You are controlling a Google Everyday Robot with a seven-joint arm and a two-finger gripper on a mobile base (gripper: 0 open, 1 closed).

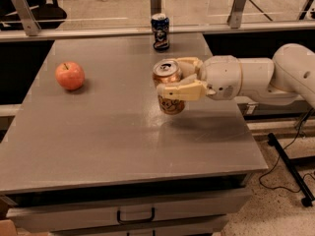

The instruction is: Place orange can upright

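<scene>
Single white arm (261, 77), entering from the right edge with the forearm roughly level and pointing left. A rounded wrist housing (222, 77) carries the gripper (170, 77), which sits over the right half of the table (98, 132). Its two beige fingers (181, 90) (one on the near side, one on the far) clasp the sides of the orange can (170, 102).

The grey surface (123, 141) carries two things. A red-orange apple (70, 75) sits toward 10 o'clock. A dark blue can (160, 31) stands upright at the 12 o'clock edge. The tool (170, 76) is over the surface toward 2 o'clock, hugging the orange can (171, 103). That can is held clear of the surface.
</scene>
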